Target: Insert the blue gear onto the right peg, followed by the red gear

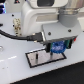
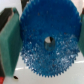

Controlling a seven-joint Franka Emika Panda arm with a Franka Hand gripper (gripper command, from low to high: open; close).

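Observation:
My gripper (image 1: 57, 49) is shut on the blue gear (image 1: 58, 47) and holds it just above the right end of the white, black-framed plate (image 1: 31, 62). In the wrist view the blue gear (image 2: 47, 45) fills the picture, its centre hole facing the camera, with a green finger pad (image 2: 9, 39) pressed against each side. The right peg is hidden under the gear and gripper in the exterior view. A small dark spot (image 2: 16, 78) beside the gear may be a pin; I cannot tell. I do not make out the red gear for certain.
The white arm (image 1: 40, 20) and its black cable (image 1: 20, 36) fill the space above the plate. The plate lies on a white table (image 1: 12, 70). Dark blurred objects (image 1: 4, 12) stand at the exterior view's far left.

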